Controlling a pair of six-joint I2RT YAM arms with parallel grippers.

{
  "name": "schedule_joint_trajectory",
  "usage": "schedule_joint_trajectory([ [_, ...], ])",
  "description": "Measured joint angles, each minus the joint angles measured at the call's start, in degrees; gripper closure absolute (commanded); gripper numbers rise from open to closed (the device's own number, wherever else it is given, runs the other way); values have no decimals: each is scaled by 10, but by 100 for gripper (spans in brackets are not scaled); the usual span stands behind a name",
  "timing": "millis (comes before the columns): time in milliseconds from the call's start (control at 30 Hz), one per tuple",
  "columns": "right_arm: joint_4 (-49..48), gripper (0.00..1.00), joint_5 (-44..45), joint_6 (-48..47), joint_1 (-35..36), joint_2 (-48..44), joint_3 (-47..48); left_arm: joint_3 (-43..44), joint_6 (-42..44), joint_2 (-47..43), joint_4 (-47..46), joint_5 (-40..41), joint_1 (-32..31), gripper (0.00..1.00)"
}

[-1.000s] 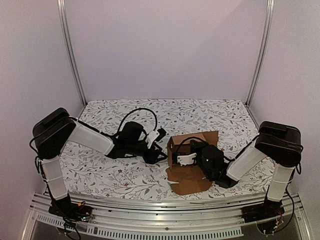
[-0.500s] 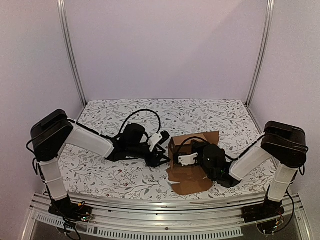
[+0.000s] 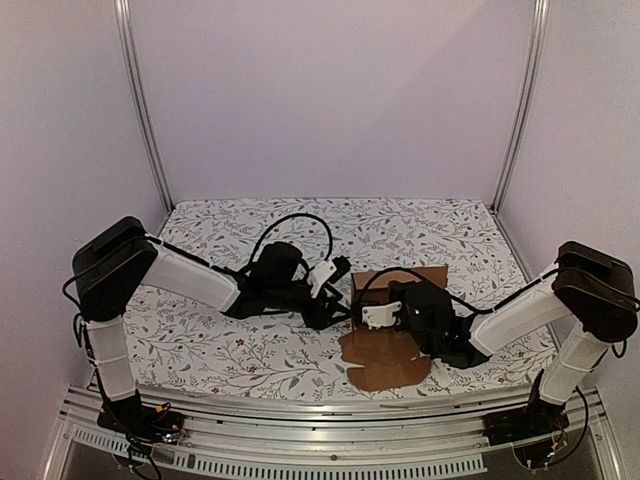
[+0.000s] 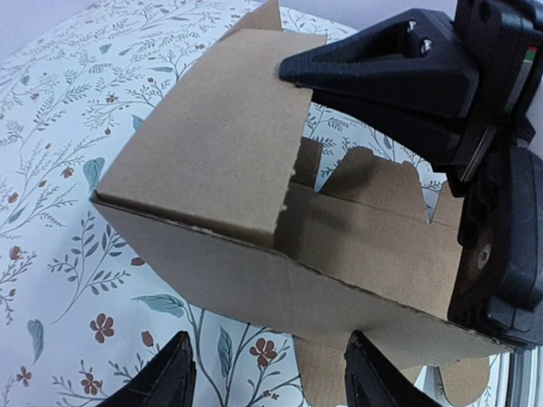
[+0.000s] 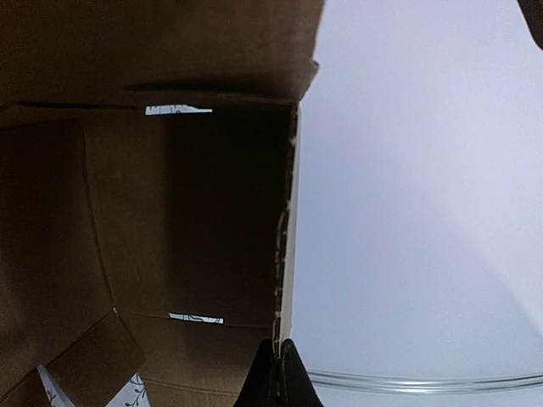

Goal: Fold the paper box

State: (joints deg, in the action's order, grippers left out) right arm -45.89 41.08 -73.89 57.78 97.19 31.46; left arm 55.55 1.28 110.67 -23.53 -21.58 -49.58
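The paper box (image 3: 395, 345) is brown cardboard, partly folded, lying right of the table's middle with flaps spread toward the near edge. My right gripper (image 3: 372, 314) is shut on a wall of the box; in the right wrist view its fingertips (image 5: 279, 366) pinch the thin edge of that wall (image 5: 287, 246), with the dark inside of the box (image 5: 170, 212) to the left. My left gripper (image 3: 335, 300) is open and empty just left of the box. In the left wrist view its gripper (image 4: 267, 373) faces the box's side wall (image 4: 254, 271), and the right gripper (image 4: 407, 68) shows above.
The table has a floral cloth (image 3: 230, 350). A metal rail (image 3: 300, 405) runs along the near edge. Plain walls and two upright posts (image 3: 140, 110) enclose the back and sides.
The box has tipped lower and shifted slightly right with my right gripper. My left gripper has moved right, closer to the box's left side.
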Motion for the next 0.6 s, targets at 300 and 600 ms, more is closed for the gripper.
schedule_joint_trajectory([
  [300,48,100,3,31,0,-17,10,37,1,21,24,25,-3,40],
  [600,105,100,3,47,0,-34,26,41,2,23,30,30,-3,40],
])
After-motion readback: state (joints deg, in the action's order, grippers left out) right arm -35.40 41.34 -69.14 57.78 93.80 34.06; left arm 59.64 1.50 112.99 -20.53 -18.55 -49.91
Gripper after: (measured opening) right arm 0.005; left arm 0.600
